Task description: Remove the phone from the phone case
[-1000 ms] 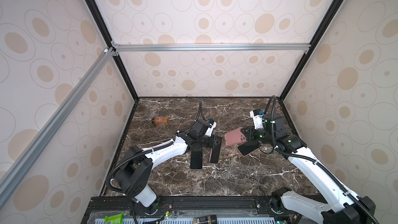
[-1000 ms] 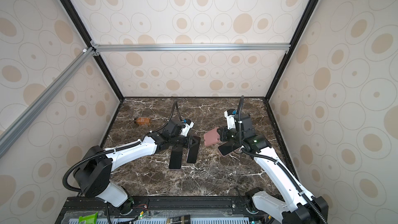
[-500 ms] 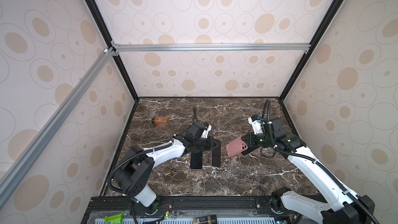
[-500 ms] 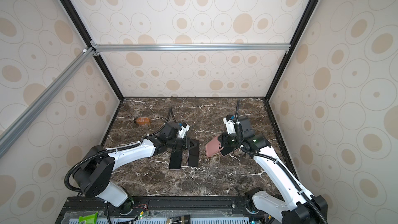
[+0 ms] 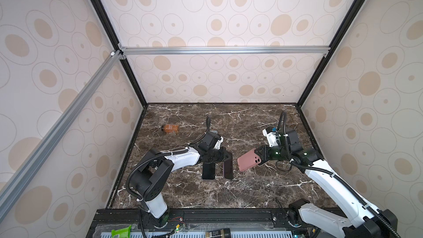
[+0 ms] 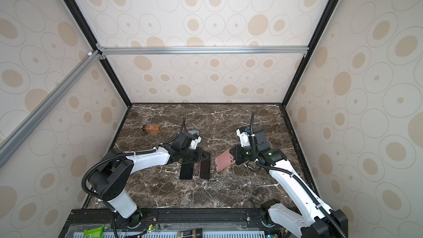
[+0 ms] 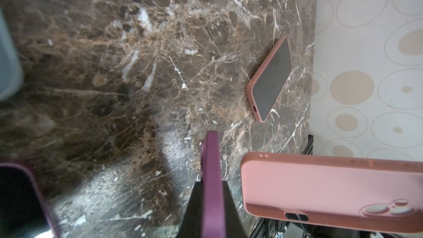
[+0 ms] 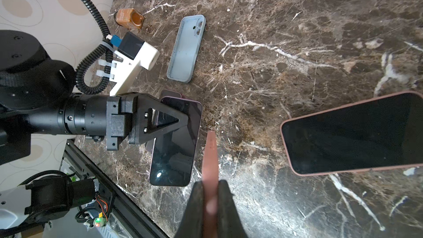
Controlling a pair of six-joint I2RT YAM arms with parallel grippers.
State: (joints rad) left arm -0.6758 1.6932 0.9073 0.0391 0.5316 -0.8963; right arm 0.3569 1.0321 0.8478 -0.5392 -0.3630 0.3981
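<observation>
While the left arm (image 5: 180,156) stretches low and nearly level from its front-left base toward the middle of the marble tabletop (image 5: 229,193), the right arm (image 5: 320,172) climbs from the front-right corner and bends at the wrist so that its tool points back toward the left. The left gripper (image 5: 225,156) is clamped across the flat faces of a purple case (image 5: 228,169), which the left wrist view shows edge-on between the jaws. The right wrist view shows one face of it as dark and glossy inside a purple rim, so I cannot tell whether a phone sits inside. A second dark slab (image 5: 208,172) with a purple rim lies flat just beside it, partly under that gripper.

The right gripper (image 5: 259,156) is pinched on a pink case (image 5: 247,163), held clear of the table with its back and camera cutout turned up. The two held cases hang near each other but apart. A pink-rimmed phone (image 8: 352,133) lies screen-up on the marble, separate from the right gripper.

Farther back, an empty blue-grey case (image 8: 186,49) lies flat, and a brown bottle (image 5: 170,128) lies on its side near the left wall.
</observation>
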